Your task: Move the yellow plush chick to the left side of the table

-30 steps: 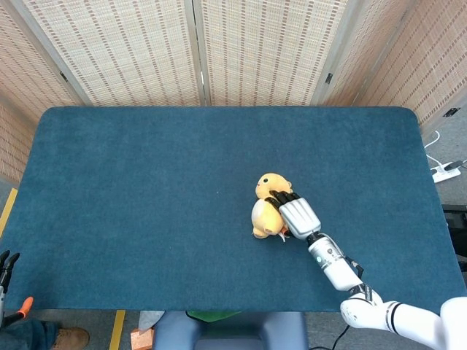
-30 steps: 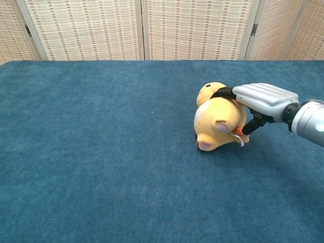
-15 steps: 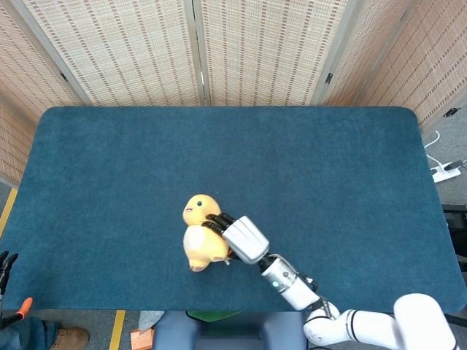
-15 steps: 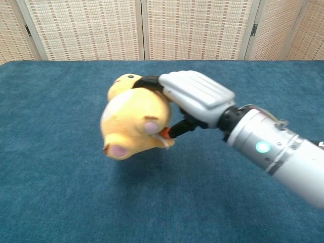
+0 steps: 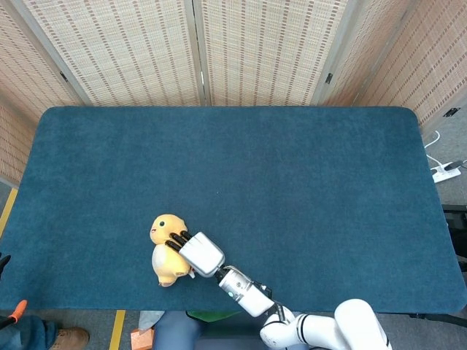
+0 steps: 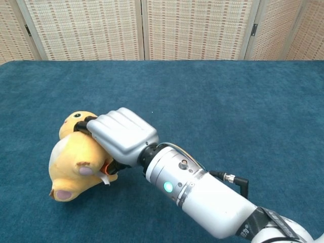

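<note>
The yellow plush chick (image 5: 166, 255) lies at the near left part of the blue table (image 5: 219, 160), head toward the far side. My right hand (image 5: 198, 253) grips its body from the right, fingers wrapped over its back. In the chest view the chick (image 6: 71, 162) shows its pale belly and feet toward the camera, with the right hand (image 6: 120, 135) clamped on top of it and the silver forearm (image 6: 202, 195) reaching across the table. My left hand shows at the lower left edge of the head view.
Woven screens (image 5: 219, 51) stand behind the table's far edge. The table's near edge (image 5: 109, 310) runs just below the chick. A power strip (image 5: 445, 173) lies on the floor off the right side.
My right hand has carried the chick leftward across the table, from the right of centre to the near left, and brought it lower toward the surface.
</note>
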Controlling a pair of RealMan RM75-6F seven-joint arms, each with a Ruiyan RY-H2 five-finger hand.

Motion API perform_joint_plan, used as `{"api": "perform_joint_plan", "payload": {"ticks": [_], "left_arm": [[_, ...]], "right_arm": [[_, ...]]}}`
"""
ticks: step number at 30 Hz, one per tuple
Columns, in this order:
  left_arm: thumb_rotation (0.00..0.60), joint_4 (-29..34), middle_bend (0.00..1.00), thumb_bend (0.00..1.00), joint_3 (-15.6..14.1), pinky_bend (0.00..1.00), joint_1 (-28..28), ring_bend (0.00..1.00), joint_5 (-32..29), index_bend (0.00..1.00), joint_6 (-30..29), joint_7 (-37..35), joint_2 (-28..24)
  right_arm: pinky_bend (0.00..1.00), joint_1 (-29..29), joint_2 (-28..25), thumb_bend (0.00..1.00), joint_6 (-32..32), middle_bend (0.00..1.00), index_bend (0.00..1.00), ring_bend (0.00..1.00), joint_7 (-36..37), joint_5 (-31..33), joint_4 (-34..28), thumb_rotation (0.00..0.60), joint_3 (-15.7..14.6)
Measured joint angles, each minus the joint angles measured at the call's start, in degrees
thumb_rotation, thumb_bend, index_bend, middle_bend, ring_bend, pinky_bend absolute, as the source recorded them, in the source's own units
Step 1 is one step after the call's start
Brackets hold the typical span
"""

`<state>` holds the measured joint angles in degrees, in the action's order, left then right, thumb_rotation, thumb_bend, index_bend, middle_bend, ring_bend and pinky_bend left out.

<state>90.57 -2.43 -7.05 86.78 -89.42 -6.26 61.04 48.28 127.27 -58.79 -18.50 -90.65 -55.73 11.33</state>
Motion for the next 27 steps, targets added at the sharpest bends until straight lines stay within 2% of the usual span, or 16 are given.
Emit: {"api": "perform_joint_plan", "payload": {"ticks": [1,2,4,5,7,10,15,21,25,27], "left_arm": [[0.6,-0.03,0.05,0.32,-0.04,0.23,0.01,0.07,0.13,0.0,-0.04,-0.16,-0.05],[0.6,-0.07,0.05,0.32,-0.07,0.23,0.03,0.07,0.25,0.0,-0.08,-0.32,-0.1],[0.6,-0.15,0.05,0.32,-0.16,0.23,0.03,0.07,0.52,0.0,-0.22,-0.66,-0.19],[0.6,-0.19,0.05,0.32,-0.2,0.23,0.01,0.07,0.65,0.0,-0.33,-0.67,-0.2],[0.6,-0.17,0.05,0.32,-0.3,0.23,-0.06,0.07,1.0,0.0,-0.66,-0.62,-0.21],[0.6,-0.13,0.05,0.32,-0.54,0.23,-0.24,0.07,1.61,0.0,-1.19,-0.19,-0.1],[0.6,-0.06,0.05,0.32,-0.71,0.23,-0.36,0.07,2.07,0.0,-1.56,1.3,0.42],[0.6,-0.8,0.07,0.32,-0.82,0.24,-0.27,0.08,4.43,0.0,-3.06,2.9,1.81],[0.6,-2.05,0.14,0.32,-0.71,0.32,0.11,0.17,7.65,0.03,-4.96,2.83,3.68],[0.6,-2.09,0.17,0.32,-0.67,0.34,0.62,0.18,10.21,0.06,-5.8,3.79,4.6]], "right_arm": [[0.46,0.11,0.2,0.45,1.09,0.26,0.11,0.28,-0.15,0.82,0.17,0.6,0.01],[0.38,0.12,0.3,0.41,1.67,0.14,0.03,0.19,-0.53,1.53,0.23,0.6,0.06],[0.24,-0.06,0.34,0.33,2.56,0.02,0.0,0.05,-2.41,2.98,0.01,0.6,0.33],[0.18,-0.19,0.26,0.3,2.92,0.0,0.0,0.02,-3.62,3.66,-0.34,0.6,0.48],[0.09,-0.7,-0.38,0.23,3.51,0.0,0.0,0.0,-6.99,5.25,-2.16,0.6,0.75],[0.02,-1.89,-2.29,0.17,3.42,0.0,0.0,0.0,-10.7,6.79,-7.03,0.6,0.74],[0.0,-4.59,-7.99,0.14,2.54,0.0,0.0,0.0,-14.44,9.13,-18.49,0.6,0.08],[0.0,-8.79,-19.49,0.13,0.23,0.0,0.0,0.0,-17.97,11.32,-35.09,0.6,-1.88],[0.0,-13.89,-31.05,0.14,-4.85,0.0,0.0,0.0,-18.3,9.99,-45.42,0.6,-5.87],[0.0,-16.95,-36.69,0.14,-8.69,0.0,0.0,0.0,-17.74,8.03,-47.76,0.6,-8.54]]}}
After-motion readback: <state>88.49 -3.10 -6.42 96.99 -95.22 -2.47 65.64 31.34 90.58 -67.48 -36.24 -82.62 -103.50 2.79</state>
